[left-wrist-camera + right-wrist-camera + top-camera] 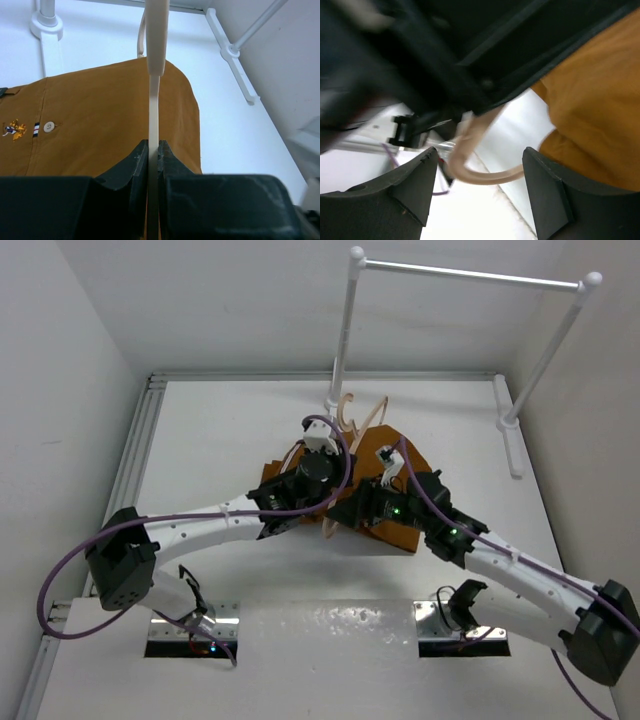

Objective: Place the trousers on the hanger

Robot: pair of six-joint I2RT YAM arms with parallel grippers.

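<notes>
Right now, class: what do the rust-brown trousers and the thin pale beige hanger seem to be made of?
The rust-brown trousers: woven cloth, probably cotton, matte, with stitched seams and a button. The thin pale beige hanger: likely plastic, smooth with slight sheen; possibly painted wood.

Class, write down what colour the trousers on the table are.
The trousers are rust-brown, seen best in the left wrist view.
</notes>
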